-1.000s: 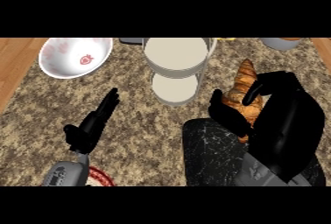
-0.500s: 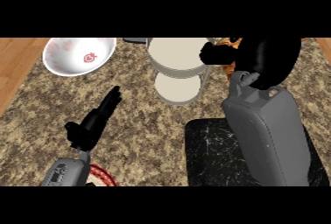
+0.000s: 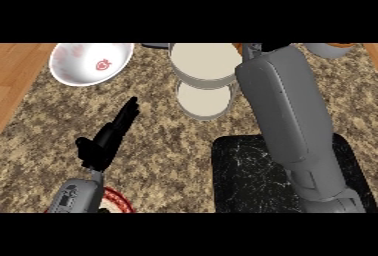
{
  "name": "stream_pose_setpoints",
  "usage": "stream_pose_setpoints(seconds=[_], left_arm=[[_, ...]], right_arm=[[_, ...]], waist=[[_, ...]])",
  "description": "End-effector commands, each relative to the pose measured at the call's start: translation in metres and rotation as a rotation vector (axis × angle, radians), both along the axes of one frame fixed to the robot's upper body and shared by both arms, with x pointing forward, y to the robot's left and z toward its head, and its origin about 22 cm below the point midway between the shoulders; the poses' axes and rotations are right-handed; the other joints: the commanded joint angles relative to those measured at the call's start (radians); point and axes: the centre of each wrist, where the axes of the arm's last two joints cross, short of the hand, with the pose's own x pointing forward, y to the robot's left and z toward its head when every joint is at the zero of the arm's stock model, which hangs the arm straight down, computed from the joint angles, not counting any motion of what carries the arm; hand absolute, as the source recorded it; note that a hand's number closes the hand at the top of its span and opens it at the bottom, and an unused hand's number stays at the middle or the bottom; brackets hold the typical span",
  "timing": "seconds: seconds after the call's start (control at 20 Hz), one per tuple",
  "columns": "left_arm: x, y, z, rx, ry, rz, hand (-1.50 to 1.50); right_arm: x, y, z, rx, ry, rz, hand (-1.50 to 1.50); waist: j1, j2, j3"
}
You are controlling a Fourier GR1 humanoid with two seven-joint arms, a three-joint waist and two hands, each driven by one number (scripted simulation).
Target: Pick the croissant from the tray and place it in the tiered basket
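The robot's left hand [image 3: 109, 137] lies over the speckled stone counter [image 3: 170, 150] at the lower left of the frame, its black fingers held straight and close together, pointing up and to the right, its thumb jutting out to the left; it holds nothing. Whether it touches the counter cannot be told. Its grey wrist enters at the bottom edge, beside the curved rim of a red object [image 3: 122, 202] that is largely cut off.

The right forearm [image 3: 291, 125] runs as a long grey column from the lower right corner up to the top edge, right of centre. Only a dark sliver of the right hand [image 3: 255, 48] shows at the top edge; its fingers are out of sight, so their state cannot be told. Only a small bit of the croissant can be seen, at the top edge.

Below the forearm sits the black marbled tray [image 3: 247, 175], at the lower right, its visible surface bare. The tiered basket [image 3: 205, 80] appears at top centre as two cream round tiers, the larger above the smaller, just left of the forearm. A white bowl [image 3: 90, 62] with a red mark inside stands at the upper left, beside a strip of wooden surface [image 3: 18, 75]. A pale round dish [image 3: 328, 49] is partly visible at the upper right corner.
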Motion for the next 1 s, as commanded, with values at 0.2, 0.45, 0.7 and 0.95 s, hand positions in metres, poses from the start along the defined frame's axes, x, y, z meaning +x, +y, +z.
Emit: stream_pose_setpoints(seconds=[0.2, 0.45, 0.7, 0.95], left_arm=[[0.005, -0.009, 0.007, 0.0, 0.004, -0.015, 0.0], [0.003, -0.006, 0.001, 0.003, -0.011, -0.026, 0.0], [0.004, -0.011, 0.0, -0.01, 0.008, -0.016, 0.0], [0.006, 0.003, 0.003, -0.001, 0.007, 0.024, 0.0]], right_arm=[[0.029, 0.006, -0.014, 0.284, -0.044, -0.111, 1.5], [0.038, -0.01, -0.006, 0.575, 0.005, -0.174, 1.5], [0.043, -0.003, -0.005, 0.709, -0.077, -0.173, -1.5], [0.045, 0.016, -0.009, 0.611, -0.256, -0.224, -1.5]], waist=[[0.02, 0.003, 0.001], [0.024, 0.004, 0.001], [0.017, -0.002, 0.0], [-0.021, -0.012, -0.001]])
